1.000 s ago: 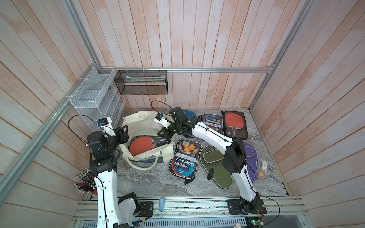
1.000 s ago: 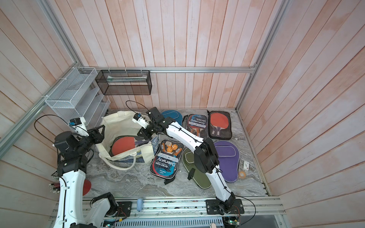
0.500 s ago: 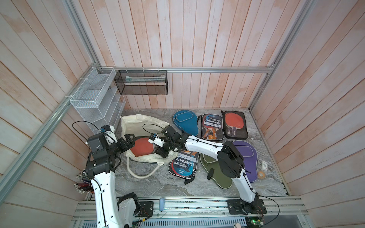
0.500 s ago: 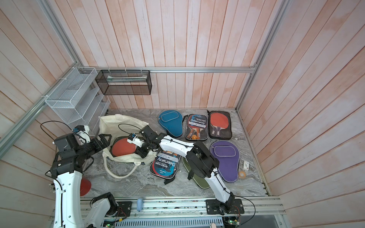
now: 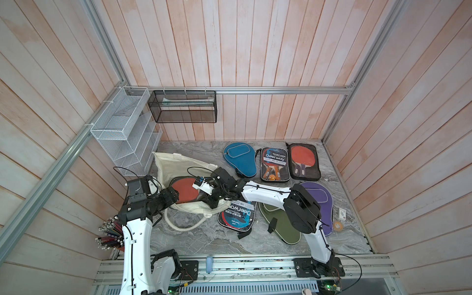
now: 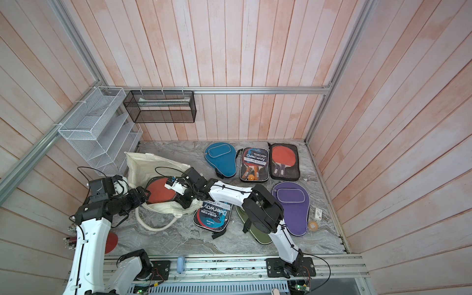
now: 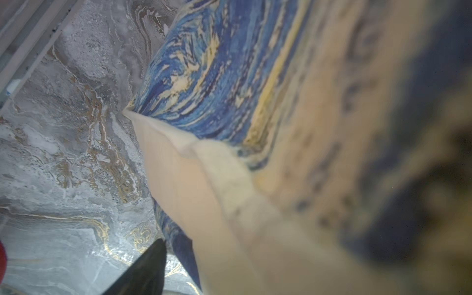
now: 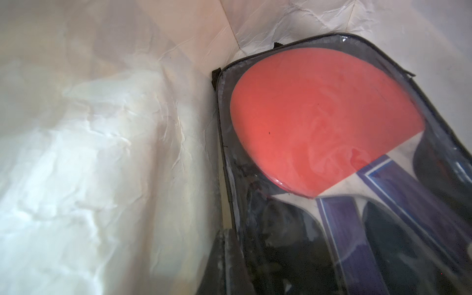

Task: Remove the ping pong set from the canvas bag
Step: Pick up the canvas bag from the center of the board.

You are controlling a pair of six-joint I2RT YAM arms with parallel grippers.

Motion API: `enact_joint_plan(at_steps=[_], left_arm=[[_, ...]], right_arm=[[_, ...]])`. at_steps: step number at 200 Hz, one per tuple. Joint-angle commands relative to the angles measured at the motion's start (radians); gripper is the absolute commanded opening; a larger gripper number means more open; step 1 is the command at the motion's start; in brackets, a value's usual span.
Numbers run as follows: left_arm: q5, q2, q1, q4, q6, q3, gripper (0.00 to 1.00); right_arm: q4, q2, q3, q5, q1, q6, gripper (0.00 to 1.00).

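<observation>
Right gripper (image 5: pixel 212 202): jaws clenched, in the mouth of the canvas bag (image 5: pixel 176 163), at the handle end of the ping pong set (image 8: pixel 319 122). Cannot tell whether they pinch the case's edge or nothing. Set lies flat inside the bag, red paddle up under clear film, tucked into a canvas corner. Left gripper (image 5: pixel 171 198) at the bag's rim, opposite side. Its grip is not readable: only one dark finger (image 7: pixel 150 268) shows beside the printed cloth. Risks, as judged: slick film slips from a thin pinch. If the rim is unheld, the bag drags across the marble table (image 5: pixel 204 237) with the set. The case's corner may snag on canvas.
</observation>
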Motion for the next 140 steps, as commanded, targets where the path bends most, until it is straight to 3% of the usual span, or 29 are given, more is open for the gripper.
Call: enact_joint_plan(at_steps=[1,27,57,61,85,115,140], left_arm=[[-0.075,0.019,-0.028,-0.049,0.014,0.016,0.0],[-0.088,0.057,-0.083,-0.065,0.033,0.034,0.0],[-0.131,0.127,-0.228,-0.088,0.049,0.053,0.0],[-0.137,0.143,-0.256,-0.089,0.05,0.056,0.0],[-0.189,0.25,-0.401,-0.096,0.04,0.064,0.0],[-0.19,0.329,-0.469,-0.104,0.042,0.083,0.0],[-0.166,0.31,-0.471,-0.1,0.049,0.08,0.0]], right_arm=[[-0.08,-0.001,0.001,-0.013,0.011,0.001,0.0],[-0.162,0.033,0.095,0.007,-0.009,0.007,0.01],[-0.223,0.058,0.194,0.0,-0.078,0.086,0.34],[-0.23,0.06,0.209,0.002,-0.086,0.092,0.43],[-0.324,0.108,0.33,0.055,-0.114,0.097,0.65],[-0.474,0.235,0.498,0.132,-0.146,0.116,0.74],[-0.502,0.289,0.513,0.231,-0.174,0.134,0.79]])
